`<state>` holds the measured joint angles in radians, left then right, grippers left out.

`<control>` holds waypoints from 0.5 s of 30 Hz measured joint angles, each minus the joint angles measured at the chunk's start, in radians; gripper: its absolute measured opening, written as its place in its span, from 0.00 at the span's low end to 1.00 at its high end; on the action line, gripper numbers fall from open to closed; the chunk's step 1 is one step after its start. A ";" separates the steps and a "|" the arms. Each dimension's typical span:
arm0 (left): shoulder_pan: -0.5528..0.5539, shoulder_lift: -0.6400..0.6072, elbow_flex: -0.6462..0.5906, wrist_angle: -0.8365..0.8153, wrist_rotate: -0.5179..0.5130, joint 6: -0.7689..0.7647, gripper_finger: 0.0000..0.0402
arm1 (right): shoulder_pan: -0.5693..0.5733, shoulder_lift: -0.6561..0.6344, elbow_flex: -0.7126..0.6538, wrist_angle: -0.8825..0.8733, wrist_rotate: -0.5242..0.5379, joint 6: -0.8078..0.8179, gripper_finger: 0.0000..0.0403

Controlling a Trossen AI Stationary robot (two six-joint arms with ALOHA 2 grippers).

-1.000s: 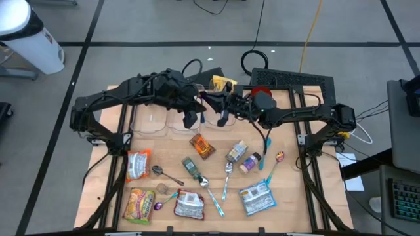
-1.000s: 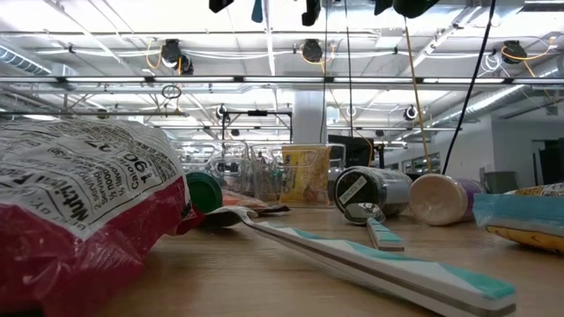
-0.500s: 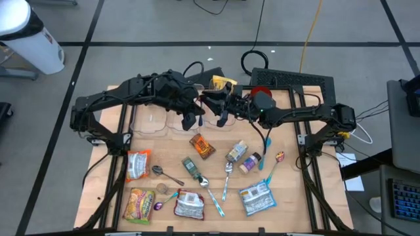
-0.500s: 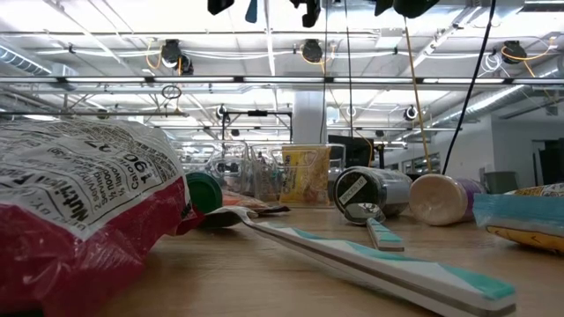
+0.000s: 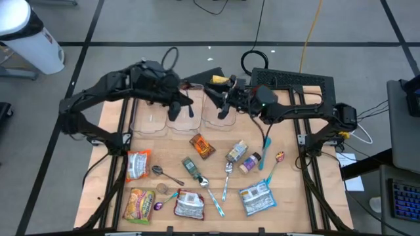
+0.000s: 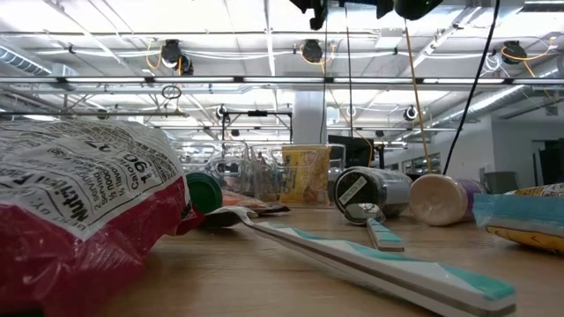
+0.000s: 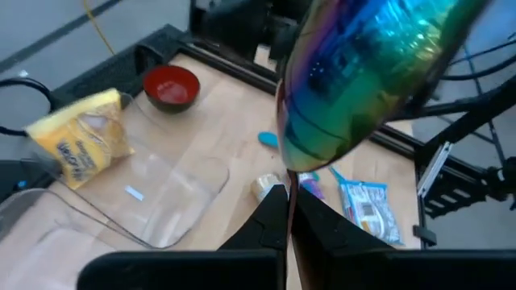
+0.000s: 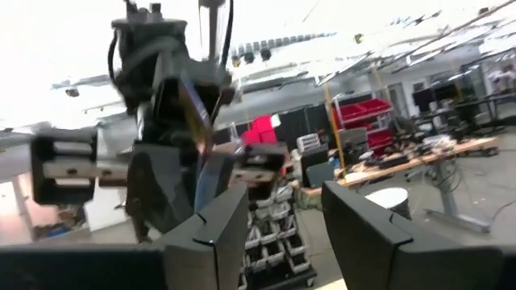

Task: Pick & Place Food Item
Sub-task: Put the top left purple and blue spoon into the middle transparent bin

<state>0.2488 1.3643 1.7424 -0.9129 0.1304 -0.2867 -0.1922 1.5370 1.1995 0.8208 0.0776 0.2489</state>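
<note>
Here, the left gripper (image 7: 288,211) is keeping its jaws pressed together on the thin handle of an iridescent spoon (image 7: 367,68), whose rainbow bowl is filling much of the left wrist view. Seen from above, this left gripper (image 5: 182,109) is hanging over the clear containers (image 5: 152,118) at the far side of the wooden table (image 5: 289,196). The right gripper (image 5: 223,107) is hovering just beside it, over the neighbouring clear container, its fingers (image 8: 211,229) standing apart with nothing between them. The left arm is filling the left half of the right wrist view. A yellow snack bag (image 5: 220,80) is lying at the table's far edge, near a red bowl (image 5: 257,90). Nearer the front are lying an orange snack packet (image 5: 202,145), a green-capped bottle (image 5: 191,168), two jars (image 5: 237,152), several spoons (image 5: 227,172) and assorted food packets (image 5: 138,164).
</note>
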 joint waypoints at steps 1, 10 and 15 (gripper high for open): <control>0.010 -0.010 0.000 -0.008 -0.004 0.000 0.01 | -0.009 -0.011 0.000 -0.010 0.000 0.000 0.39; 0.187 -0.025 0.000 -0.182 -0.044 0.002 0.01 | -0.125 -0.206 -0.045 -0.332 -0.003 -0.056 0.38; 0.263 0.035 0.001 -0.229 0.003 -0.004 0.01 | -0.193 -0.316 -0.096 -0.492 -0.006 -0.060 0.38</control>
<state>0.5121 1.3992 1.7434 -1.1416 0.1331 -0.2907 -0.3847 1.2212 1.1032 0.3287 0.0714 0.1886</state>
